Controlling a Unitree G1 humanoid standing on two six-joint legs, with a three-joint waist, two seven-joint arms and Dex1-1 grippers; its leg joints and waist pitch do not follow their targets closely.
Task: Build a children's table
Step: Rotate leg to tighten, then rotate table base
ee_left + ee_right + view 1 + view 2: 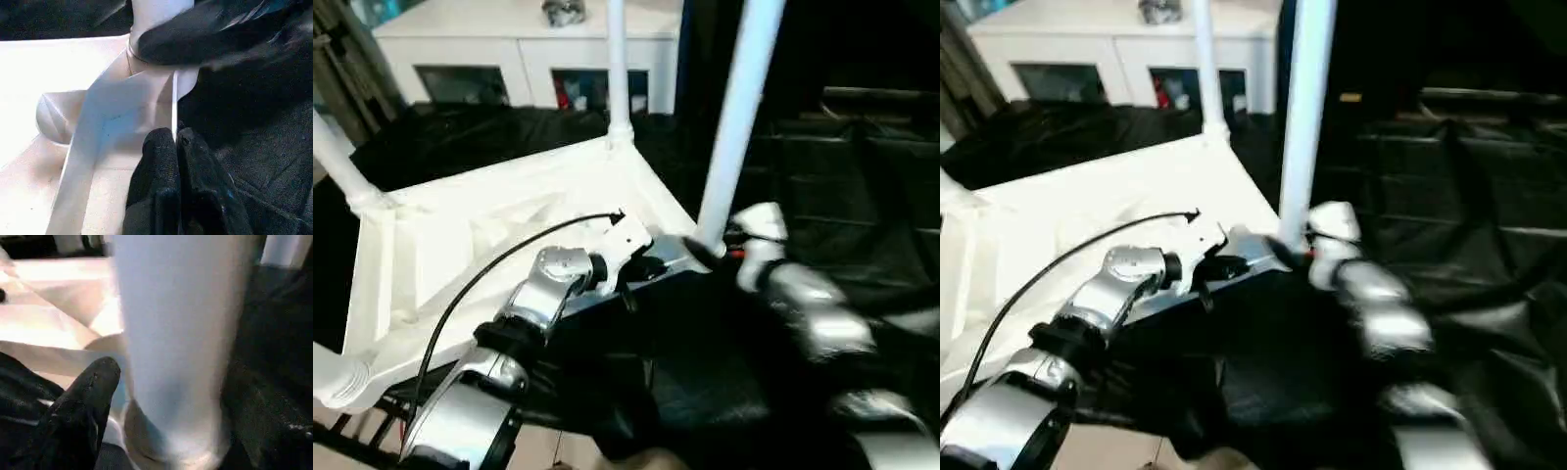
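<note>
So the tabletop (509,235) is lying upside down on the black cloth (862,225) with its ribbed underside facing up, which makes sense since that's the only way the corner sockets are reachable from above. Three legs are showing at the other corners: one standing at the far corner (618,69), one at the left corner (337,162), and a bit of another at the near left (337,377). The fourth leg (739,117) is upright in the near right corner socket (146,83), and that's the one being worked on. The left gripper (173,147) has its two black fingers pressed together right on the thin edge of the tabletop rim beside that socket; I'd guess it's there to pin the top down so it doesn't skate around on the cloth. The right gripper (729,245) sits low at the base of that leg, with one finger (90,387) just beside the tube where it meets the socket. Can't honestly tell whether its fingers are parted or clamped on the leg. Leg looks seated to me, but I couldn't swear it's fully home. Behind all this is a white cabinet (524,49) with glass doors, not part of the job.
</note>
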